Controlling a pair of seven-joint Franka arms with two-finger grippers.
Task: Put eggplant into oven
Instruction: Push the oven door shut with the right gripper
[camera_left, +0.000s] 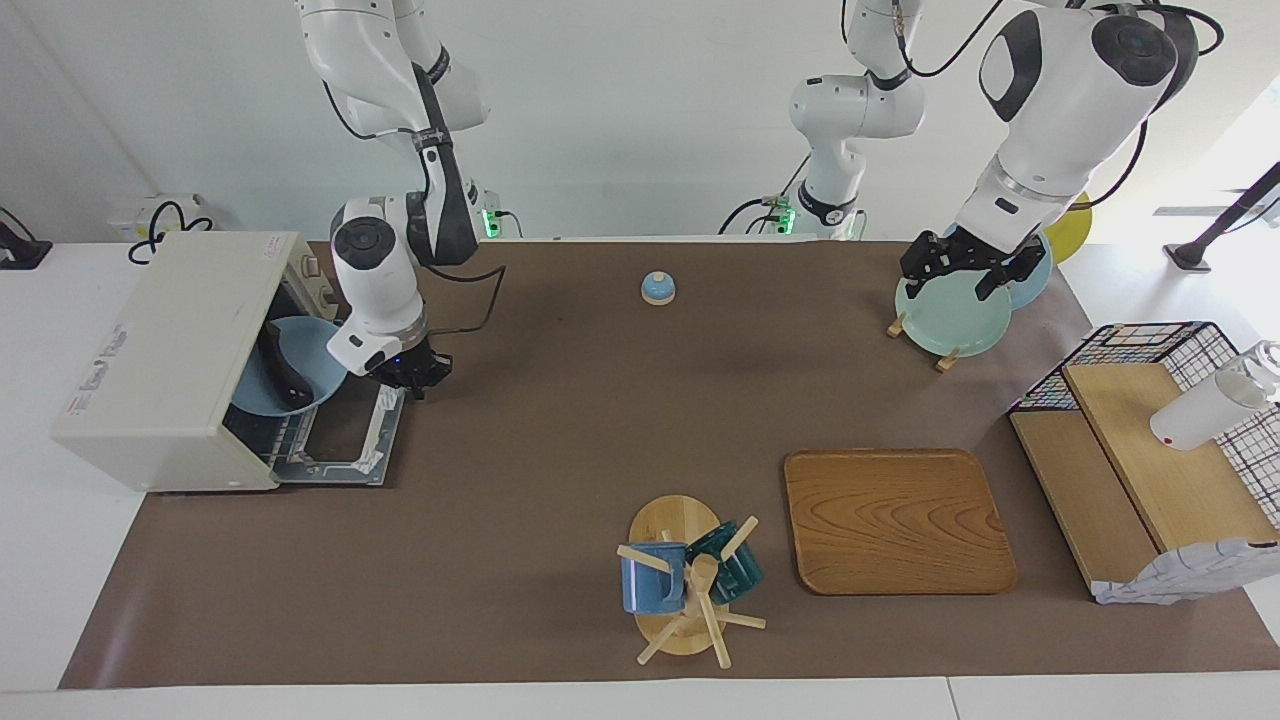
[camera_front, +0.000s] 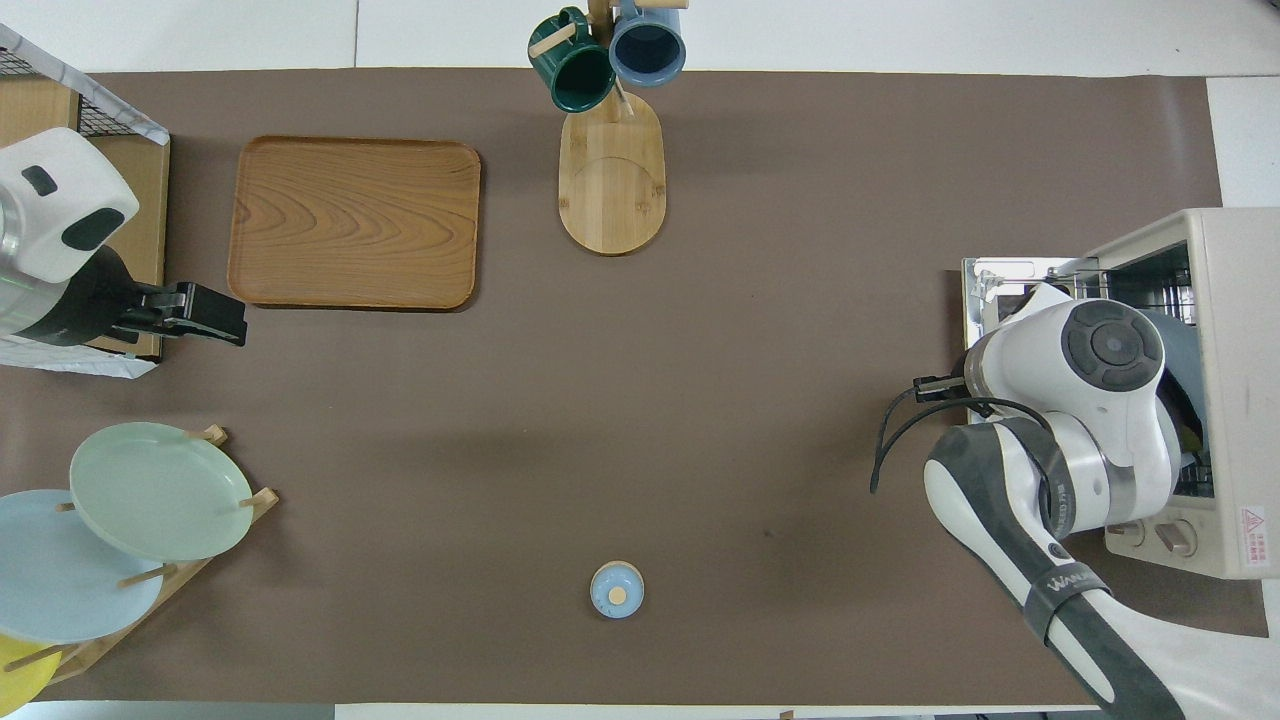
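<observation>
The eggplant lies lengthwise into the oven on a blue plate, beside the right gripper, pressed together and empty

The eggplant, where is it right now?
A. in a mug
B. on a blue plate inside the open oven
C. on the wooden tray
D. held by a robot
B: the eggplant lies on the blue plate inside the open oven.
</observation>
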